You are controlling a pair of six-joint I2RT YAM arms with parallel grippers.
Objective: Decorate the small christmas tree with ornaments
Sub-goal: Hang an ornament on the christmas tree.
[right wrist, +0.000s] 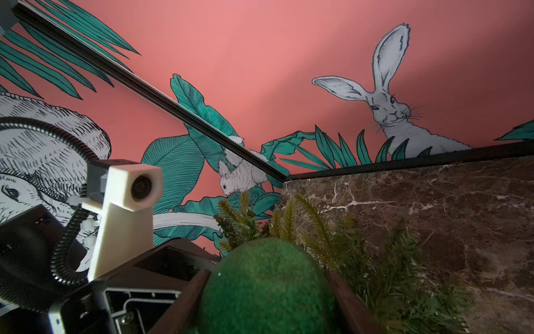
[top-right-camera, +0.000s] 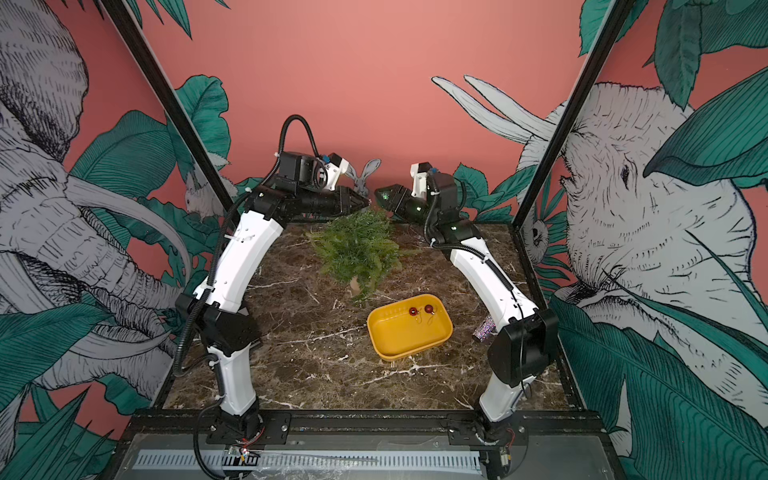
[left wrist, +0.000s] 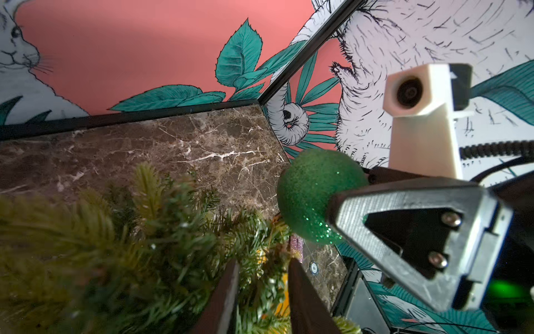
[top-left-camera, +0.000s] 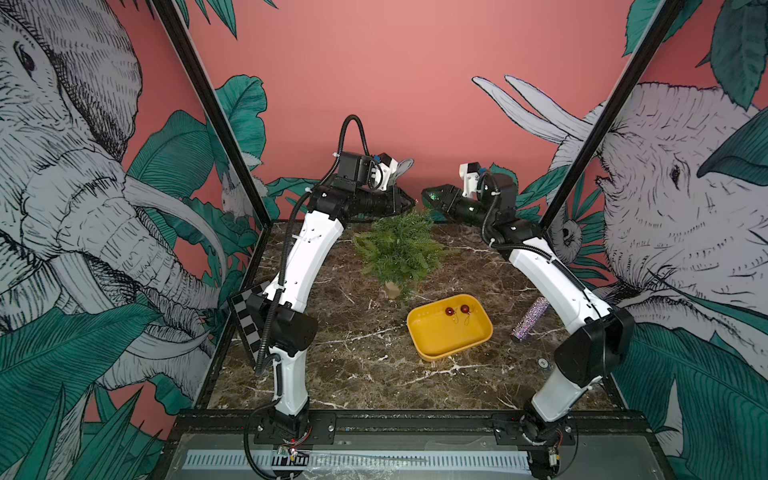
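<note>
Green ball (left wrist: 312, 199): clamped in right tool (top-left-camera: 429, 198), held just above tip of small christmas tree (top-left-camera: 399, 249), slightly toward right-arm side. Tree upright on surface (top-left-camera: 353, 374), far middle, long axis vertical. Left tool (top-left-camera: 409, 203) faces ball across tip, fingers narrowly parted, nothing seen between. Likely path: down and leftward from ball onto top branches; both tools about equally near tip. Two red balls (top-left-camera: 449, 311) lie in yellow tray (top-left-camera: 444, 338) near tree foot.

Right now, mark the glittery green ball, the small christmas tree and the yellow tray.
glittery green ball (left wrist: 312, 196): left wrist view, exposed front face.
small christmas tree (top-left-camera: 399, 249): in a top view, middle of foliage.
yellow tray (top-left-camera: 446, 338): in a top view, bare inner floor.
</note>
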